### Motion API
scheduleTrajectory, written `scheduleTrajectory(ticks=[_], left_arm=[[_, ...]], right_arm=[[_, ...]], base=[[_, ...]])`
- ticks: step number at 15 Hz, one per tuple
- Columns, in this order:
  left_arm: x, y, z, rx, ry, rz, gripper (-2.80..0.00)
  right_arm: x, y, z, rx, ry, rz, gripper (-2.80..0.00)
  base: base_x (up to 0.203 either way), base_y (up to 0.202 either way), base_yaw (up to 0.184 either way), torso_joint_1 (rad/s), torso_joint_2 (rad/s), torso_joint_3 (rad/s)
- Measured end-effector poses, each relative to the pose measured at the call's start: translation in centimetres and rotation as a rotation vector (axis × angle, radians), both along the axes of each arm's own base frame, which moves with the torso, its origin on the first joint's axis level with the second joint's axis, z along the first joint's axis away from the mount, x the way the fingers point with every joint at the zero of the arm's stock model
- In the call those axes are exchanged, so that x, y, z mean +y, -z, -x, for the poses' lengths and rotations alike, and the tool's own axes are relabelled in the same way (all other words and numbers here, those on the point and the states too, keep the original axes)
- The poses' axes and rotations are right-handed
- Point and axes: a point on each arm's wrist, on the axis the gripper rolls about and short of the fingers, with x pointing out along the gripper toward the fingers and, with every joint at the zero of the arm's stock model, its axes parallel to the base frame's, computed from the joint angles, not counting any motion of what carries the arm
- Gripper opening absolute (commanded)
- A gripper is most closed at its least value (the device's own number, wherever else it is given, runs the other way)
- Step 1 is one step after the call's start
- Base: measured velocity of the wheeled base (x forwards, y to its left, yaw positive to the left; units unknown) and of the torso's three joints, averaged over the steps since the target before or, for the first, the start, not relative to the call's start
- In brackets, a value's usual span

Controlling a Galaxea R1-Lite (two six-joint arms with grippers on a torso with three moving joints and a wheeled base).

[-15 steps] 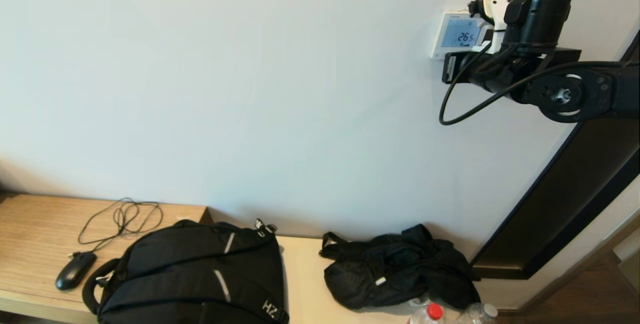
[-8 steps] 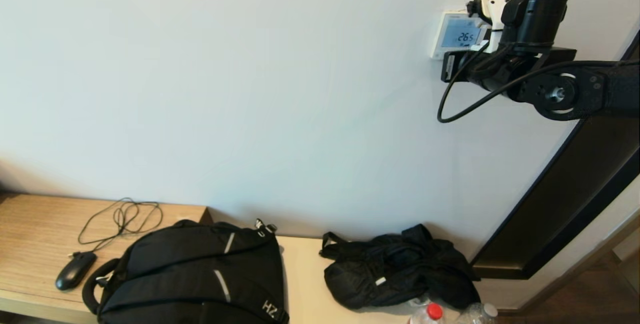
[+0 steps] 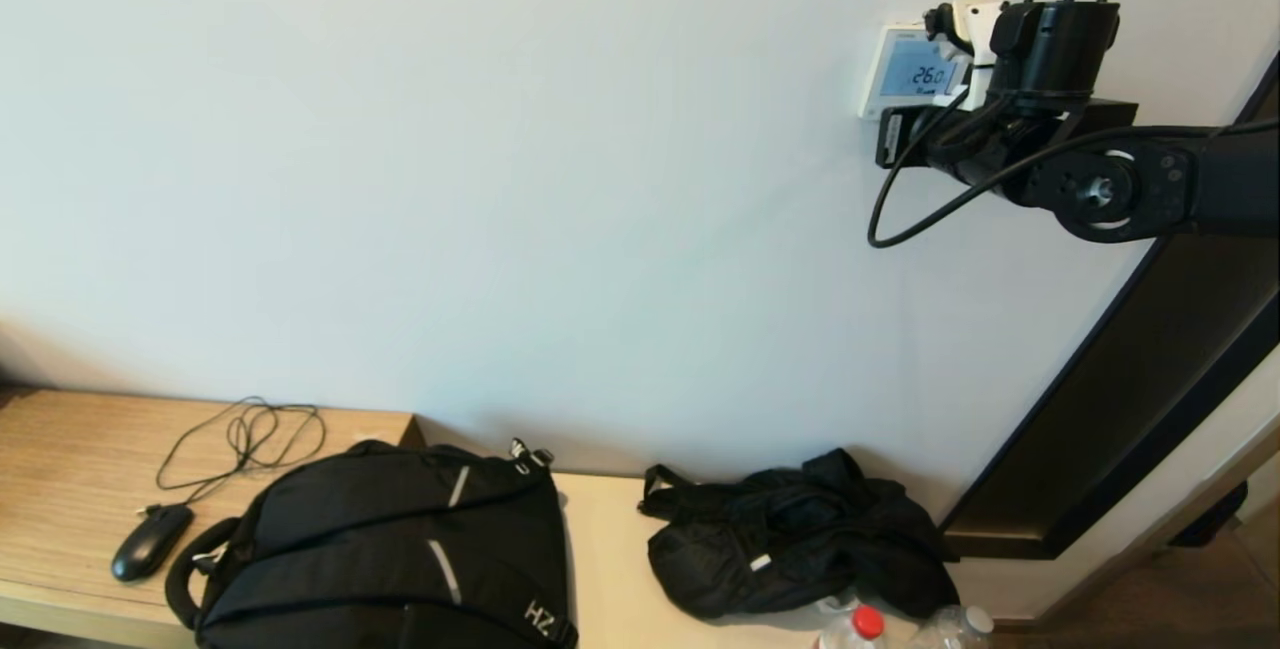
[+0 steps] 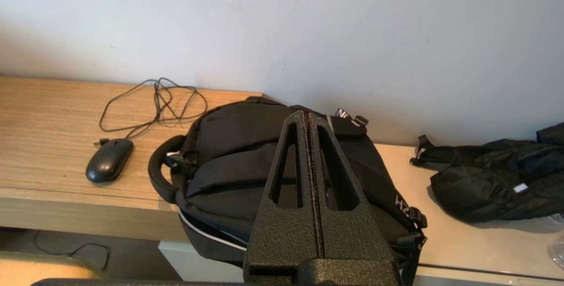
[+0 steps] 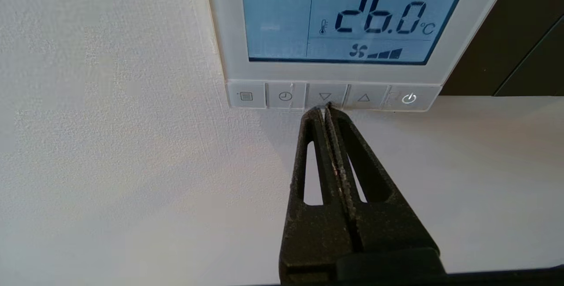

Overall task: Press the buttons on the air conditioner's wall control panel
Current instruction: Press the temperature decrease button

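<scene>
The right gripper [image 5: 325,110] has its jaws pressed together into a single point, and that point sits at the lower edge of the down-arrow button [image 5: 325,97], the middle one in the row of buttons [image 5: 333,97] along the bottom of the air conditioner's wall control panel [image 5: 447,63]. Whether the tip actually touches the button cannot be told. The panel's pale blue screen [image 5: 282,17] reads 26.0 °C above a fan symbol with bars. The panel hangs high on the white wall [image 3: 500,179], where the right arm [image 3: 1110,184] reaches up to it. The left gripper [image 4: 307,116] hangs idle with its jaws likewise pressed together, above a black backpack [image 4: 238,162] on the table [image 4: 44,118], near a black mouse [image 4: 109,166] and a crumpled black bag [image 4: 489,184].
</scene>
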Motion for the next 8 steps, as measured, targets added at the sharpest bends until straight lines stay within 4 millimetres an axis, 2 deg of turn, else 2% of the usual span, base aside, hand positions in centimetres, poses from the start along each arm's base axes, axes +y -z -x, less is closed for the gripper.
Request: scheduleTrajectory(ticks=[8], left_arm=[[0.0, 0.0, 0.0, 0.000, 0.000, 0.000, -2.80]], right_arm=[[-0.2, -0.6, 2.1, 0.002, -0.005, -0.001, -2.80]], base=[[0.000, 0.000, 0.000, 0.000, 0.00, 0.000]])
